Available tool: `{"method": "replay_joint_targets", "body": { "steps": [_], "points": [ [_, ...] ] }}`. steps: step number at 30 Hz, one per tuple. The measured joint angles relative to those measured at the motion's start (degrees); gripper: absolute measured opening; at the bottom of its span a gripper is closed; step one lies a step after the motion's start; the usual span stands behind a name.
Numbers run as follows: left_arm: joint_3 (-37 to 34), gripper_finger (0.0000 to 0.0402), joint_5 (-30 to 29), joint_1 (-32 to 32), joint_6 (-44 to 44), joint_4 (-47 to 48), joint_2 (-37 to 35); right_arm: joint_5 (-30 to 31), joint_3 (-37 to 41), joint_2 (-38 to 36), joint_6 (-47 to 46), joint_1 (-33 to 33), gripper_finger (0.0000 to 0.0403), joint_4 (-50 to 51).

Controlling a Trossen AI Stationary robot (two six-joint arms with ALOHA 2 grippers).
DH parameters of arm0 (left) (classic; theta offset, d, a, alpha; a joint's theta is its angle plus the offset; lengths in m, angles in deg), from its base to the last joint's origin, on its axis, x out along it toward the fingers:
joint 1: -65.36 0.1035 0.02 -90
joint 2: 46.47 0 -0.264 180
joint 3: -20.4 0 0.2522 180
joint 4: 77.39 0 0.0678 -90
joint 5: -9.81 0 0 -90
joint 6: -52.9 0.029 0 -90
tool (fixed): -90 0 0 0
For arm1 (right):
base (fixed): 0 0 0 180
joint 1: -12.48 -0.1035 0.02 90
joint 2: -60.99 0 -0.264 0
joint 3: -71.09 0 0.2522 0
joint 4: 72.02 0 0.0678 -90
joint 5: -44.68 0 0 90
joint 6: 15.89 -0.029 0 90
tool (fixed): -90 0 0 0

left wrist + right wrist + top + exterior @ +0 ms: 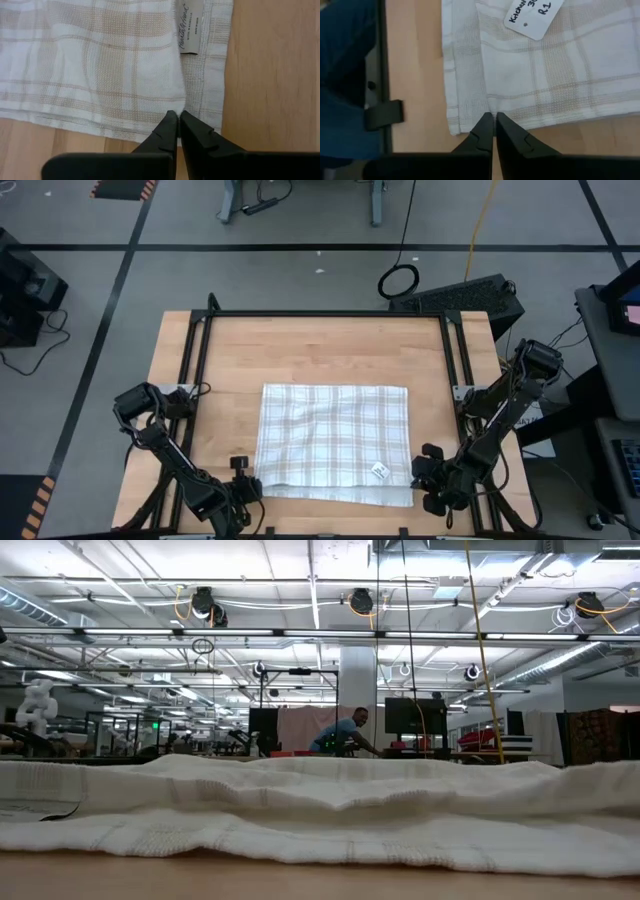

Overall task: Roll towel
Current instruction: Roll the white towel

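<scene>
Wooden table [320,350] under the flat towel [335,440], workshop behind.

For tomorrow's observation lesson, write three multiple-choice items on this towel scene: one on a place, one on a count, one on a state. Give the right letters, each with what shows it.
1. Where on the table does the towel lie?
A. Near the edge where both arms work
B. At the far edge
C. Hanging off the left side

2. How many tags show on the towel?
A. None
B. Two
C. Four

3. How does the right gripper stand?
A. Wide open above the cloth
B. Shut at the towel's corner edge
C. Raised high above the towel

Key:
1 A: in the high view the towel sits between the left gripper and the right gripper.
2 B: one sewn label in the left wrist view, one handwritten tag in the right wrist view.
3 B: its fingers meet at the hem.
</scene>
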Motion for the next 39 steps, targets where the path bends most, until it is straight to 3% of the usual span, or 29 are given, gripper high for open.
{"method": "replay_joint_targets", "body": {
  "steps": [18, 26, 39],
  "points": [
    [0.1, 0.0019, -0.1, 0.0, 0.0, 1.0, 0.0, -2.5, -2.8, -1.1, -5.0, 0.0, 0.0004, -3.2],
    [4.9, 0.0019, 0.0, 0.0, 0.1, 11.1, -0.2, -2.5, -2.8, -1.1, -5.0, 0.0, 0.0004, -4.0],
    [7.7, 0.0019, 2.4, -0.5, 0.2, 11.6, -0.2, -2.5, -2.8, -1.1, -2.5, 0.0, 0.0004, -4.0]
  ]
}}
